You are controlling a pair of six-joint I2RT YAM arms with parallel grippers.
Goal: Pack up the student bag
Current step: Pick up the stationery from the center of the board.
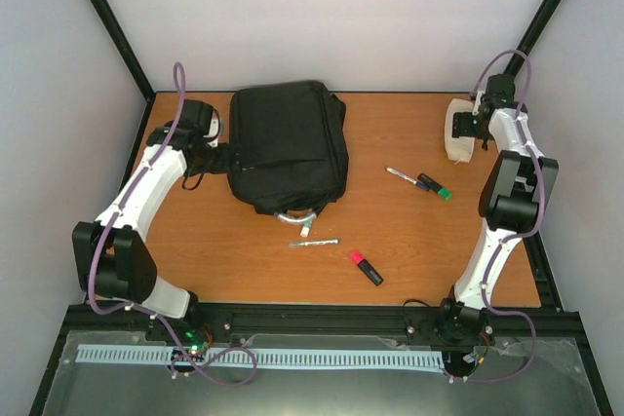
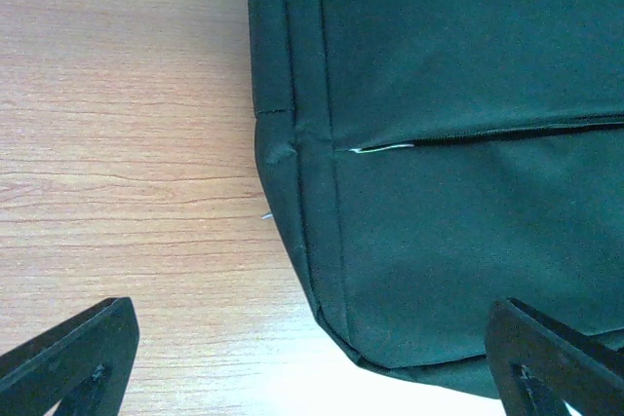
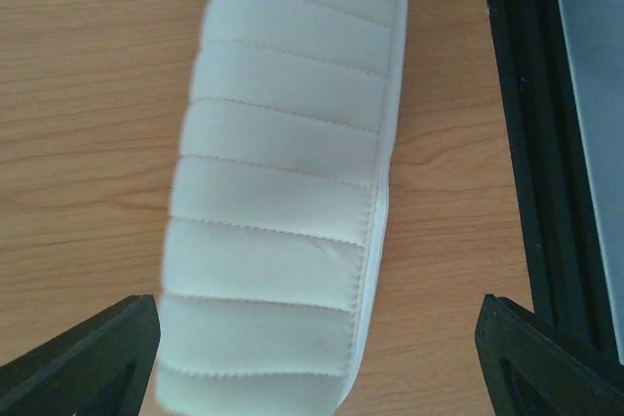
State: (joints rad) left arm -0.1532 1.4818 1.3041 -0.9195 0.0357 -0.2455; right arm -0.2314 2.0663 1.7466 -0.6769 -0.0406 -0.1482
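Well, the right gripper [image 3: 317, 338] hovers with its fingers [image 3: 78, 358] spread wide and the white quilted pouch [image 3: 292, 143] lying between them, apparently untouched. I'd centre it and close across its narrow width. The black frame rail [image 3: 517, 143] runs close on the right finger's side, so I'd lift straight up; open table [image 3: 78, 94] lies beyond the left finger. The left gripper [image 2: 310, 319], equally wide, straddles the student bag [image 2: 439, 94] at its corner.

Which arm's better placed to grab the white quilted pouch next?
Right. The right claw hangs open over the white pouch; the left claw is open over a corner of the student bag, far away.

Robotics lab cell: white walls [image 1: 322, 7], black frame [image 1: 105, 17], paired arms [image 1: 136, 192] on wooden table [image 1: 409, 231]
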